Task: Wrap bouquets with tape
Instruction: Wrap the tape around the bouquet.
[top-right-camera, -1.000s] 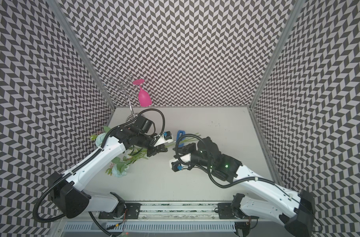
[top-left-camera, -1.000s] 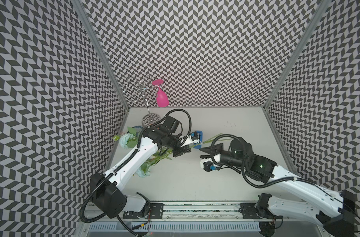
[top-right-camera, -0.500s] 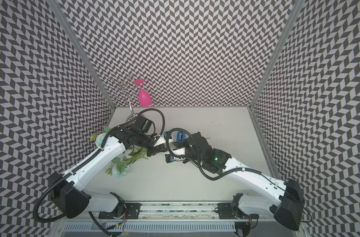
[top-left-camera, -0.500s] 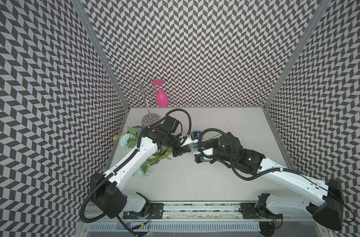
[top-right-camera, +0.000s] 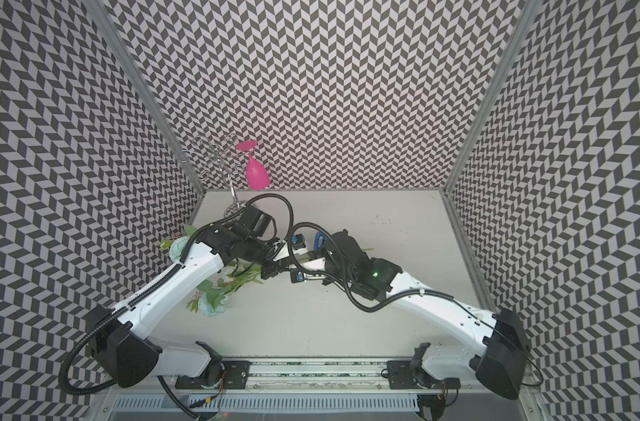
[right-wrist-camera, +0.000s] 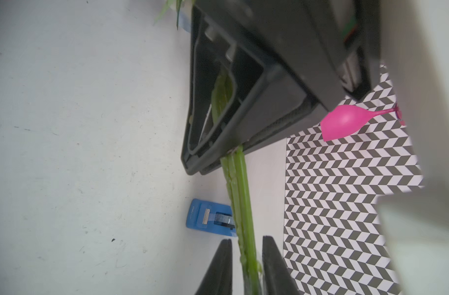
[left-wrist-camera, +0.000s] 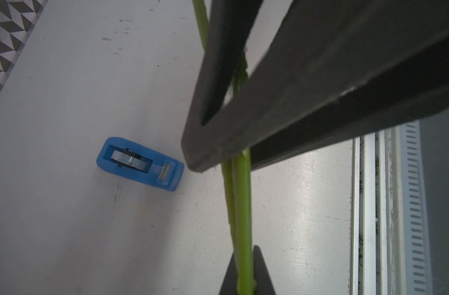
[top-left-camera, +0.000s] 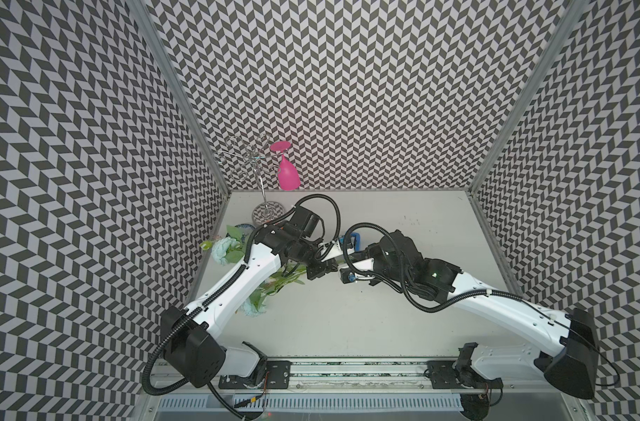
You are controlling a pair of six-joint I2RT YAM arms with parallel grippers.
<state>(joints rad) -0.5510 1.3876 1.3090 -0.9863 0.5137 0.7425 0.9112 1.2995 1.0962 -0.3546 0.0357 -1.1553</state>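
Left claw (left-wrist-camera: 243, 158): clamped on bouquet stems (left-wrist-camera: 240, 204).
Right claw (right-wrist-camera: 246, 265): jaws parted, flanking the stems, contact unclear.
Tape dispenser (left-wrist-camera: 140, 163): on table (left-wrist-camera: 65, 229), mid-rear, beside the stems.
Front table: bare.

Both arms (top-left-camera: 238, 288) wore glossy white shells with black joints and matte black grippers. Black corrugated cables looped alongside; a green LED (top-left-camera: 434, 274) glowed on the right wrist.

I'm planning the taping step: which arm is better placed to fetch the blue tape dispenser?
Right, probably. The left gripper is shut on the stems, holding the bouquet; the right gripper only straddles them, jaws apart, so it can leave. The tape dispenser lies close to both.
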